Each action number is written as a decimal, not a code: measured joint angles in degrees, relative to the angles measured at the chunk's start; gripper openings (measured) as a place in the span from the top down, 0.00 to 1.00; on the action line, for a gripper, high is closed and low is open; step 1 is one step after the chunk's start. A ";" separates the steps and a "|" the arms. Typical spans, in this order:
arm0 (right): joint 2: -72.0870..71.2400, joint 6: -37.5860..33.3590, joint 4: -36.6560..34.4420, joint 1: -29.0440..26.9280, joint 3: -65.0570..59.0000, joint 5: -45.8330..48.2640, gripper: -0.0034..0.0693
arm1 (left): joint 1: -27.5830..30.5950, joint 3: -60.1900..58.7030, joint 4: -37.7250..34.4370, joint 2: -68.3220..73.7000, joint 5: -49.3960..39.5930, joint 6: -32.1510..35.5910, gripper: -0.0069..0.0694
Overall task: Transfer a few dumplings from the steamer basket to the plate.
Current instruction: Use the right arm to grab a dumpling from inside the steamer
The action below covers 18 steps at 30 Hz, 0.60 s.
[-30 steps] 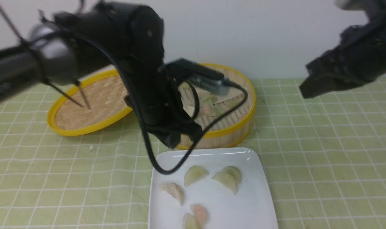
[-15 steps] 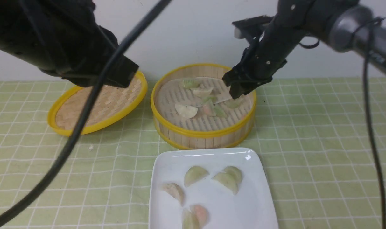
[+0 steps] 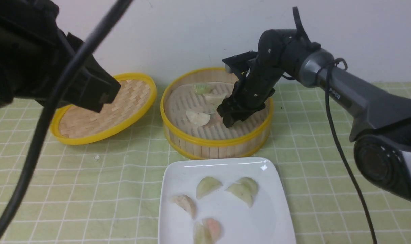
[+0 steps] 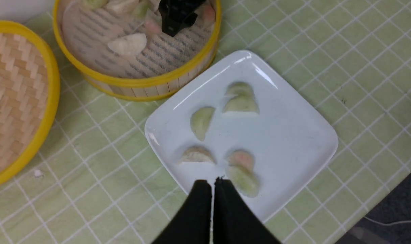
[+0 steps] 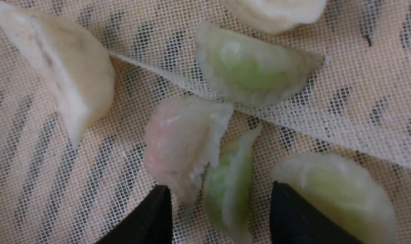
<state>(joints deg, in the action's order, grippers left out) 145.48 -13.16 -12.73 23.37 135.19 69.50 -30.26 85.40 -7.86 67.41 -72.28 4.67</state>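
Observation:
The steamer basket [image 3: 215,142] stands behind the plate [image 3: 273,217]. Several dumplings lie in the basket, among them a whitish one [image 3: 198,117] and a green one [image 3: 202,89]. Several more lie on the plate [image 4: 293,135], such as a pale green one [image 3: 208,185]. My right gripper [image 3: 229,117] is down inside the basket and open [image 5: 222,203]. A green dumpling [image 5: 227,183] lies between its fingers, with a pink dumpling [image 5: 181,142] against it. My left gripper [image 4: 212,184] is shut and empty, raised high to the left of the plate.
The woven yellow-rimmed lid [image 3: 103,108] lies left of the basket. A green checked cloth [image 3: 327,162] covers the table. A crumb [image 3: 97,157] lies on it. My left arm [image 3: 39,61] and its cable [image 3: 39,135] hang high at the left. The table edge [image 4: 378,203] is near the plate.
My left arm has lifted away from the basket to the upper left. My right arm has swung in from the upper right and lowered its open gripper into the basket.

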 joint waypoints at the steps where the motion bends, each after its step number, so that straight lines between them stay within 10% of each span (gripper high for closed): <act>1: 0.06 0.00 0.34 0.06 0.13 -0.27 0.49 | 0.00 -0.31 0.06 0.00 0.00 0.00 0.92; 6: 0.15 0.00 2.30 0.06 0.48 -0.27 0.77 | 0.00 -0.69 0.12 0.00 -0.06 0.00 0.92; 18: -14.88 5.55 2.22 0.17 -4.67 1.81 0.76 | 0.00 -0.76 0.84 -3.16 -0.49 -0.03 0.92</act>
<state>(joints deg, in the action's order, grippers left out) 130.60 -7.61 -10.50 23.53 130.52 71.31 -30.26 84.65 -7.02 64.25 -72.78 4.64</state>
